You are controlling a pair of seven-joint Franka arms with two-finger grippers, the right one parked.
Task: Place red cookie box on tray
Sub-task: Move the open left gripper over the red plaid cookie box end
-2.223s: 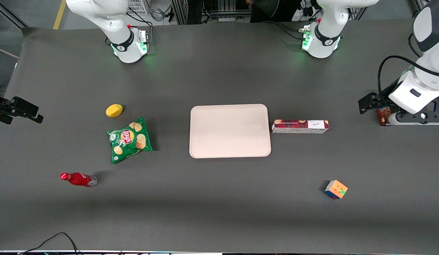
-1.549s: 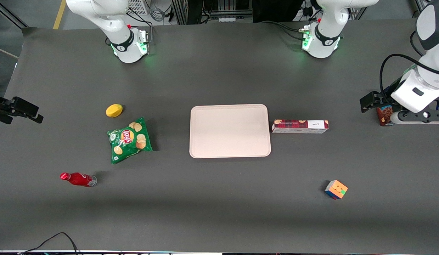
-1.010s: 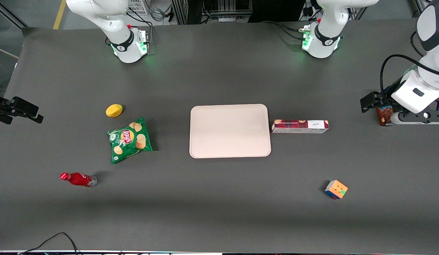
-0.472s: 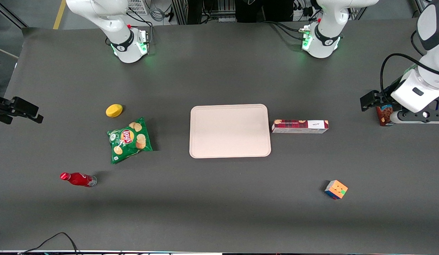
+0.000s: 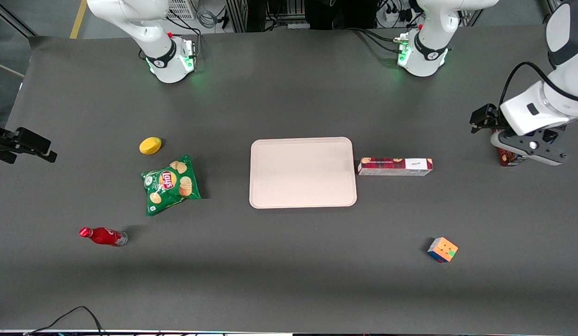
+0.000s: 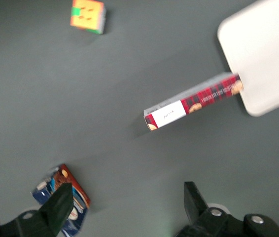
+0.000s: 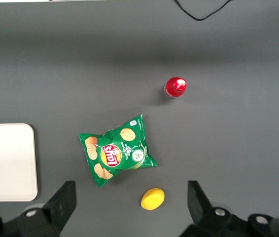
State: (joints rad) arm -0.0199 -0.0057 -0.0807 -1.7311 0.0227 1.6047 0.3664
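Red cookie box [image 5: 394,166] lies flat at centre-right of the front frame, one short end touching the tray [image 5: 302,186], so only a short carry is needed. At the right edge, the gripper [image 6: 124,207] hangs spread and empty, well apart from it.

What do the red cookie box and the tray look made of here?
Red cookie box: looks like printed cardboard, with flat faces, sharp folded edges and a plaid print.
Tray: probably matte moulded plastic, one even pale colour with rounded corners and a low rim.
The gripper hangs open above the table, near the blue-and-brown box.
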